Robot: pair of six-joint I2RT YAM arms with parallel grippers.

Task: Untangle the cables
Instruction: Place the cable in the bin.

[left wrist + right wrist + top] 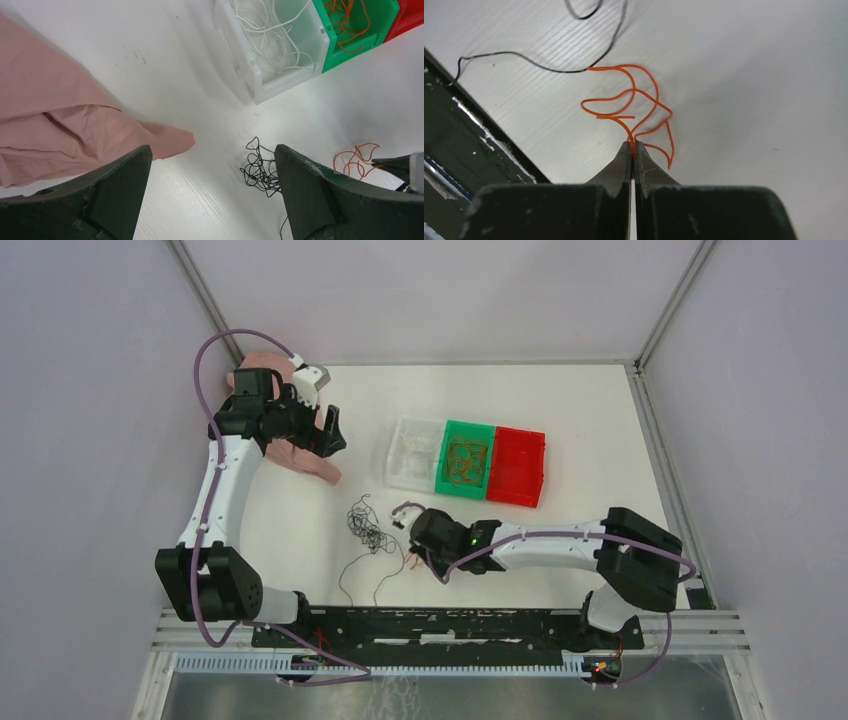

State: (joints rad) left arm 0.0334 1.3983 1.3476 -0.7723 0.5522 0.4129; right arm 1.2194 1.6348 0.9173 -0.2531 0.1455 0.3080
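A small tangle of black cables (368, 531) lies on the white table, left of my right gripper (402, 521). In the left wrist view the same black tangle (260, 167) sits by the inner edge of my right-hand finger. An orange cable (634, 107) curls in loops on the table, and my right gripper (632, 145) is shut on one of its strands. A thin black cable (524, 57) runs off from the orange one toward the table's front rail. My left gripper (212, 150) hangs wide open over bare table near the pink cloth, holding nothing. The orange cable (357, 157) also shows there.
Three bins stand in a row behind the cables: a clear one (400, 455) with whitish wires, a green one (443, 455) with orange wires, and a red one (517, 470). A pink cloth (300, 455) lies under the left arm. The black rail (454, 135) borders the near edge.
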